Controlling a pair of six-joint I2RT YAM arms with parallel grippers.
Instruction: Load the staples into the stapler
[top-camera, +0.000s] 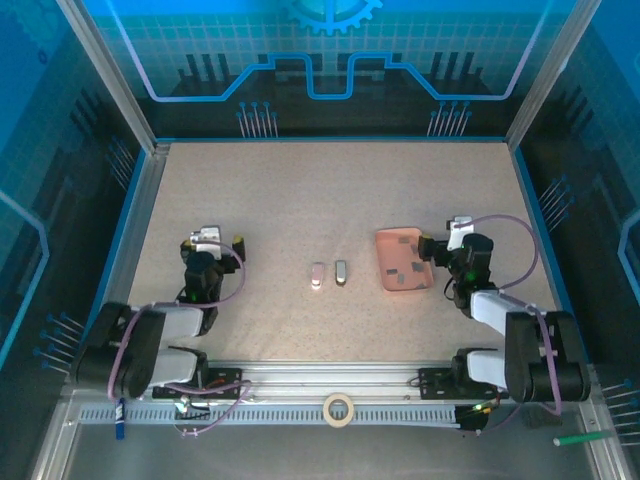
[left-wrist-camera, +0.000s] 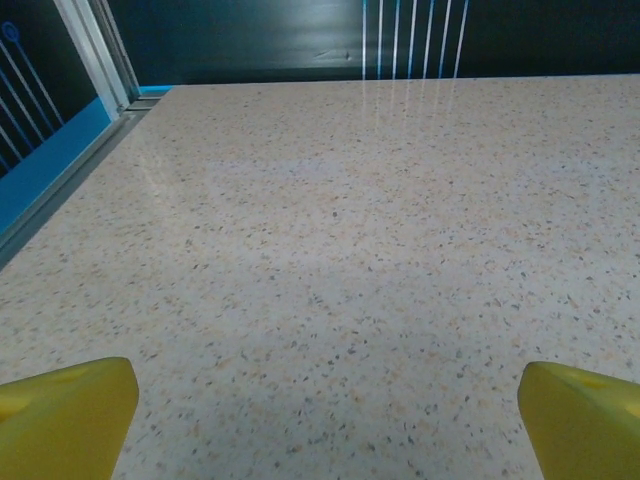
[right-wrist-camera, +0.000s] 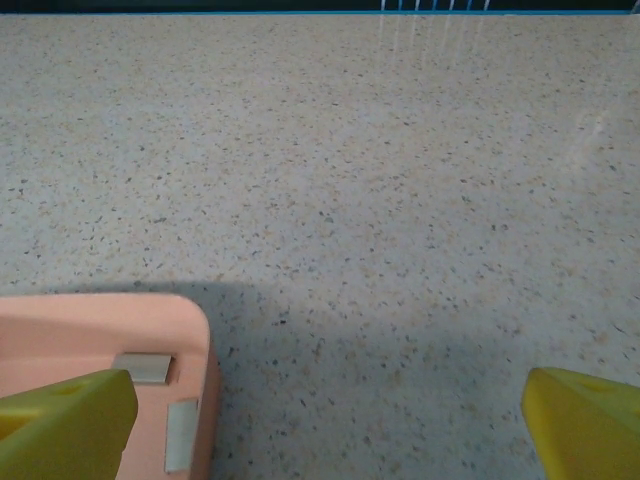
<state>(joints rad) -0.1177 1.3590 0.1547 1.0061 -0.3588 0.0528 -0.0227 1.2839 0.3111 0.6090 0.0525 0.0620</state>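
Mid-table lie two small stapler-sized pieces side by side, a pink one (top-camera: 318, 275) and a grey one (top-camera: 341, 272); from this height I cannot tell them apart further. The staples (top-camera: 418, 268) are dark strips lying in a salmon-pink tray (top-camera: 385, 240). In the right wrist view two grey staples (right-wrist-camera: 143, 368) rest in the tray's corner (right-wrist-camera: 100, 325). My right gripper (top-camera: 447, 236) (right-wrist-camera: 330, 400) hovers open at the tray's far right corner, holding nothing. My left gripper (top-camera: 212, 238) (left-wrist-camera: 328, 400) stands open over bare table at the left, far from the pieces.
A roll of tape (top-camera: 339, 409) sits on the front rail between the arm bases. A metal frame and blue walls enclose the speckled table (top-camera: 330, 190). A green marker (top-camera: 580, 437) lies at the front right.
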